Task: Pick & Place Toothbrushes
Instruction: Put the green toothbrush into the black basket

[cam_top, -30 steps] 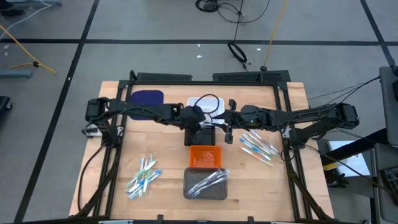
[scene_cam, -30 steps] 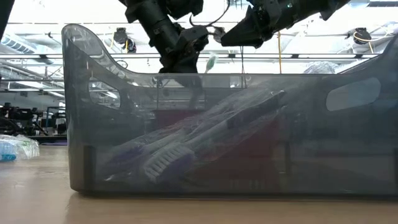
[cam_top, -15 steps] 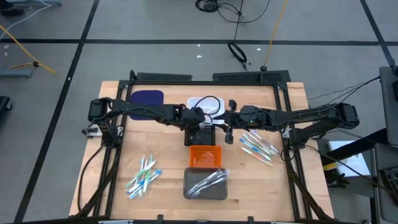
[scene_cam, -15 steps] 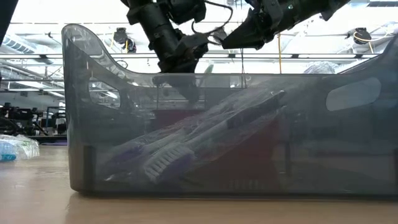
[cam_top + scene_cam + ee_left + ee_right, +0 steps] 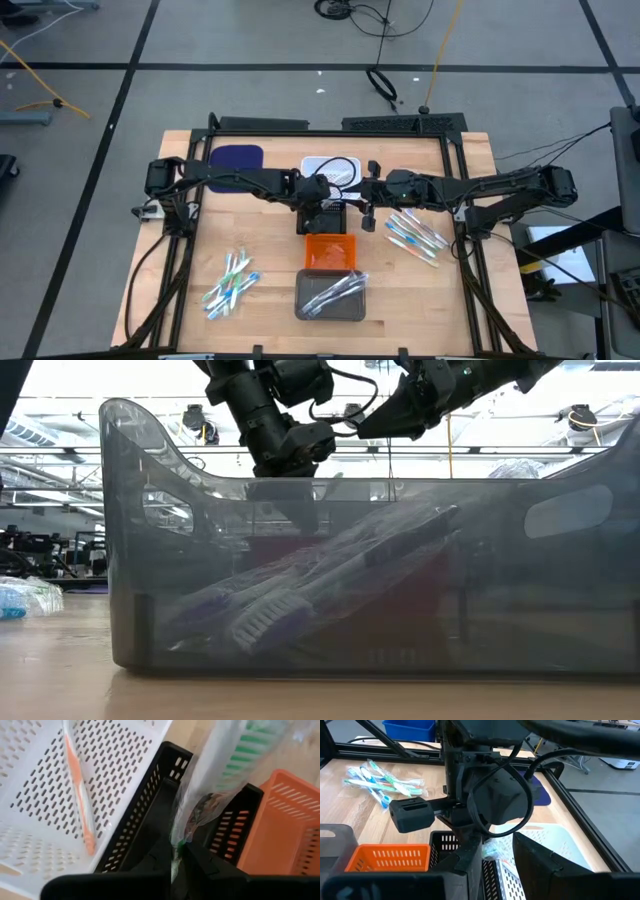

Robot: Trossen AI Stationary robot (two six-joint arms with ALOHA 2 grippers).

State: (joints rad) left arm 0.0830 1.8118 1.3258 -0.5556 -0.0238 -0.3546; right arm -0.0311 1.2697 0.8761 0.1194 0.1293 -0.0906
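My left gripper [image 5: 325,208] [image 5: 179,851] hangs over the black tray [image 5: 326,218] [image 5: 150,805], shut on a green toothbrush in a clear wrapper [image 5: 220,775]. In the low view its fingers [image 5: 298,495] dip behind the grey tray's wall. My right gripper [image 5: 363,203] [image 5: 502,862] stands open just right of it, over the white tray [image 5: 330,170], and holds nothing. Several toothbrushes lie in the grey tray [image 5: 331,293] [image 5: 300,600], and an orange one [image 5: 80,795] lies in the white tray. Loose toothbrush piles lie on the table at left [image 5: 231,284] and right [image 5: 415,233]. My left gripper pinches the wrapped green toothbrush between its two fingers at one end of the wrapper [image 5: 181,832], the end away from the bristles. The fingers come from above, slanting down. The toothbrush sticks out beyond them over the black tray, tilted, its bristle end [image 5: 250,745] toward the orange tray.
The orange tray [image 5: 330,252] sits between the black and grey trays in the table's middle column. A dark blue pad [image 5: 236,158] lies at the far left. A black frame [image 5: 460,240] runs around the table, with bare wood beside the trays.
My left gripper has tipped a little further down over the black tray. The green toothbrush's free end has sunk with it, down to the level of the grey tray's rim in the low view.
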